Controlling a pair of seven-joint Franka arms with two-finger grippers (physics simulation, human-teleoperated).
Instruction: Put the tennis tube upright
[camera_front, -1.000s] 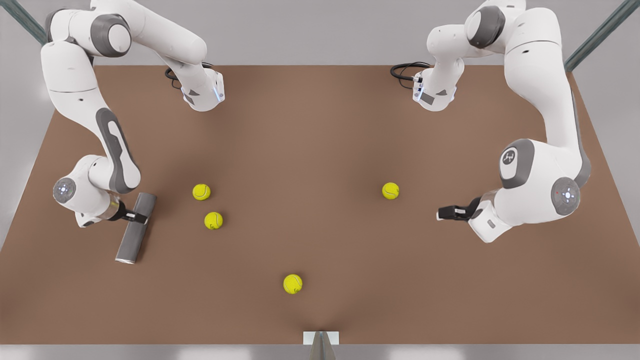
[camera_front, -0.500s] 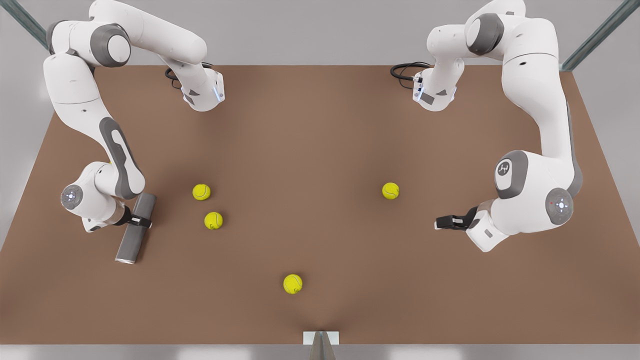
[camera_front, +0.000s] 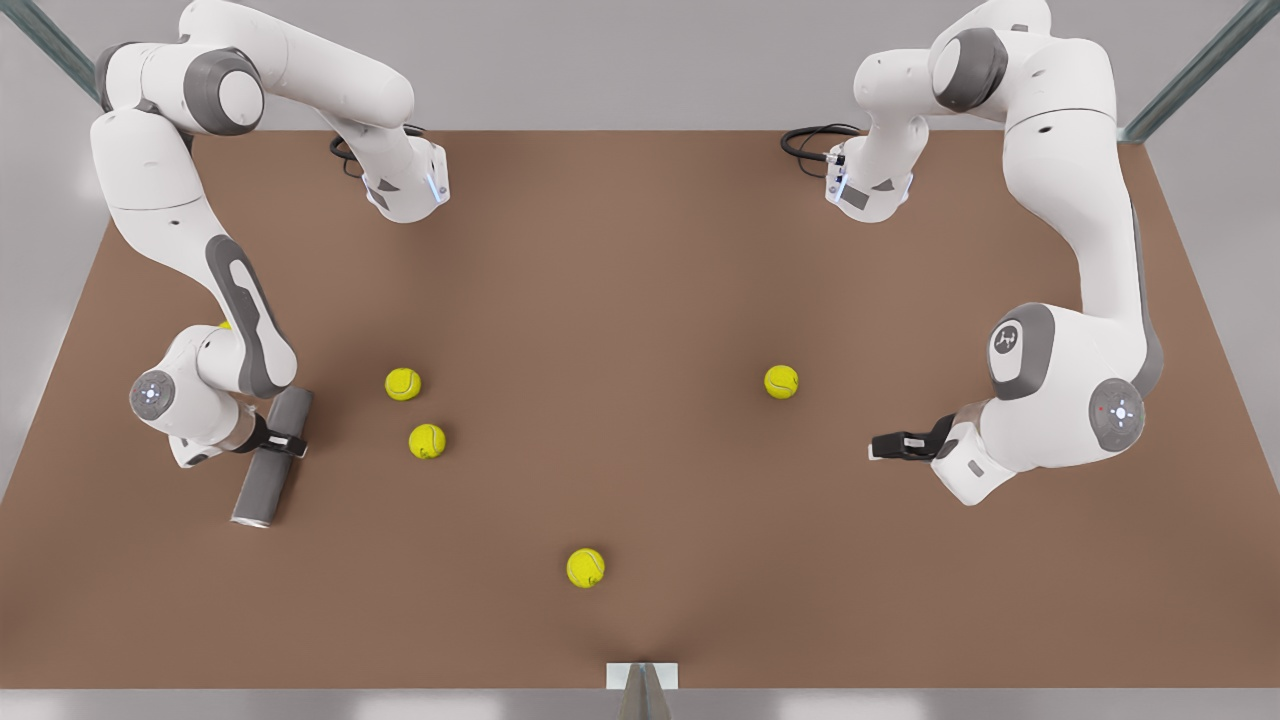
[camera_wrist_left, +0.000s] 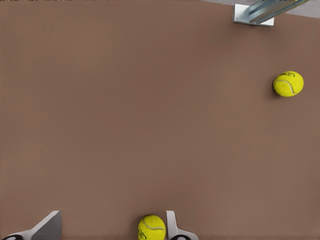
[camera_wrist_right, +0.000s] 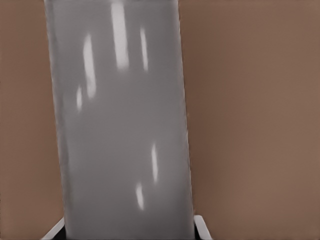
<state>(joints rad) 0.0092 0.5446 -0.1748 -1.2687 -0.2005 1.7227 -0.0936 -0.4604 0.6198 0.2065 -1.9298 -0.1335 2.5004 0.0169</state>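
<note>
Our right pincer straddles the tennis tube, lying flat on the bench at front view's left, fingers at both flanks w/ grip unconfirmed; left pincer waits open; off-centre hold may let tube slip during tilt.

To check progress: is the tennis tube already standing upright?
No, the tennis tube lies flat on the table, the right gripper astride it.

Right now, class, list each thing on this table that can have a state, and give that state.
tennis tube: lying flat on the table, not upright.
right gripper: down at the tennis tube, off-centre.
left gripper: jaws open, empty, waiting.
tennis balls: loose on the table, none held.
</note>
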